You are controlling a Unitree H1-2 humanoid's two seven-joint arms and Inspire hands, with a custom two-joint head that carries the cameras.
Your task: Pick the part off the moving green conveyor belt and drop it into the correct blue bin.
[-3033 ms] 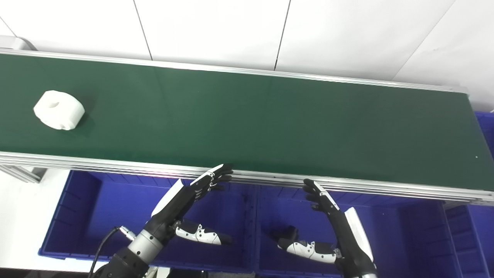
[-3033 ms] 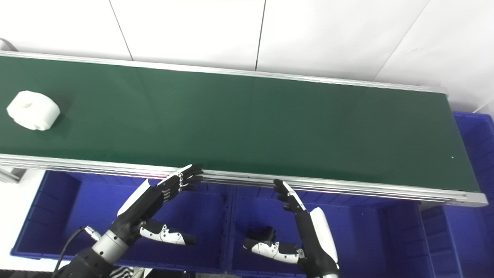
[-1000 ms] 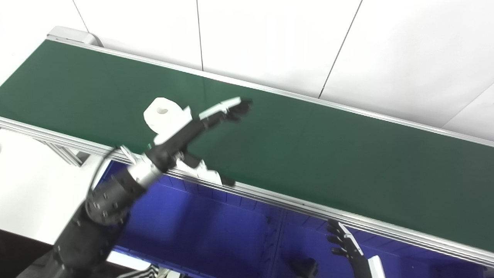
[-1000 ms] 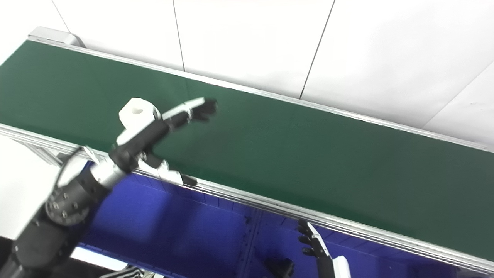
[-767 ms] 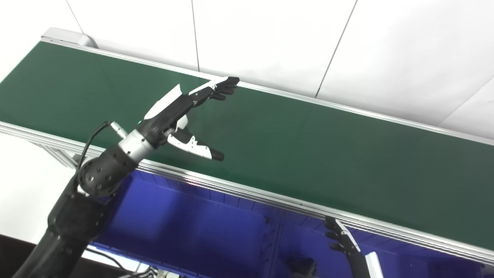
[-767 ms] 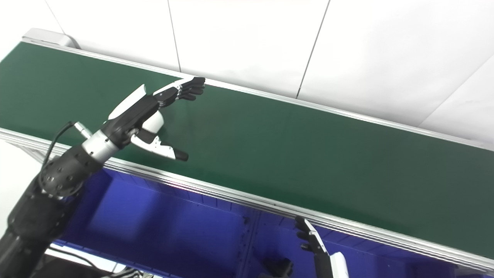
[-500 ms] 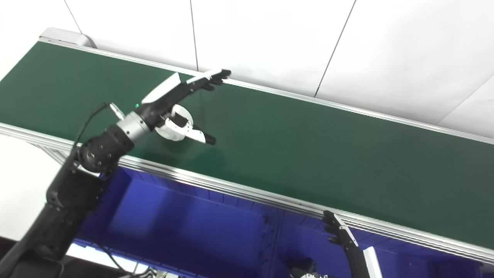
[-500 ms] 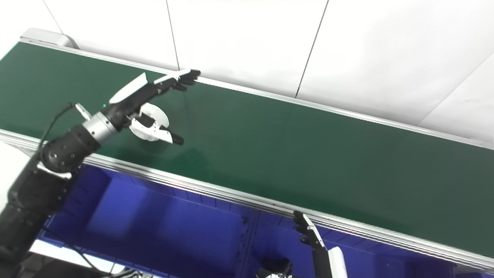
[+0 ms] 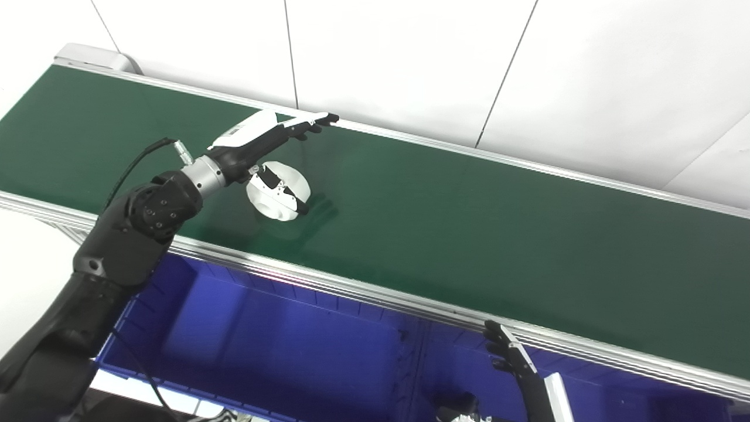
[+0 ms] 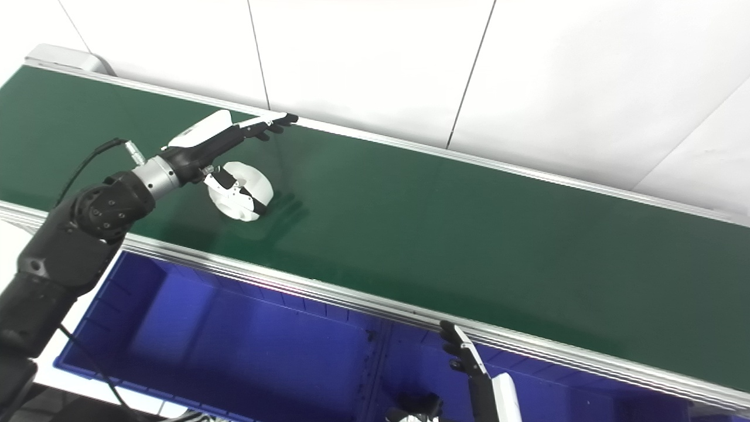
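A white round part (image 9: 280,191) with a centre hole lies on the green conveyor belt (image 9: 469,217), left of middle. My left hand (image 9: 266,149) reaches over the belt above it, open: the fingers (image 9: 307,122) stretch flat toward the far rail and the thumb (image 9: 281,190) crosses the part's near face. The part rests on the belt, and the hand is not closed around it. My right hand (image 9: 515,366) hangs open low at the right, over the blue bins (image 9: 281,346) below the belt's near rail.
Two blue bins sit side by side under the near rail, split by a divider (image 9: 419,363). An aluminium rail (image 9: 375,296) runs along the belt's near edge. A white tiled wall (image 9: 410,58) stands behind the belt. A cable (image 9: 132,170) loops off my left wrist.
The head has turned left. My left hand rose from the bins onto the belt and met the part, which rode rightward; the thumb has swung down across the part. The right hand stayed low.
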